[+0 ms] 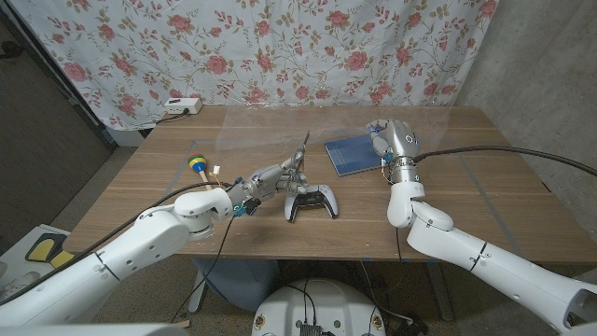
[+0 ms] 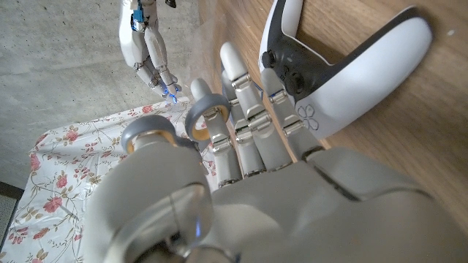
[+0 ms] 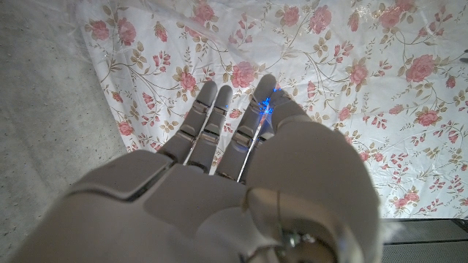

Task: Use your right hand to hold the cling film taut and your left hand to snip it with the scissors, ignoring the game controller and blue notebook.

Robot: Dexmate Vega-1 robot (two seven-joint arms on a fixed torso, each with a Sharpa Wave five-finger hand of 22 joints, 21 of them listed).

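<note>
Left hand (image 1: pixel 266 179) grips scissors (image 1: pixel 300 154), blades toward 1 o'clock; film not discernible. Right hand (image 1: pixel 394 140), at 3 o'clock, raised, thumb and finger pinched together.

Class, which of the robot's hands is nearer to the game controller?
Left. The left hand, holding scissors, is just beside the game controller, on its left. The right hand is raised farther off, past the controller's right, by the blue notebook.
</note>
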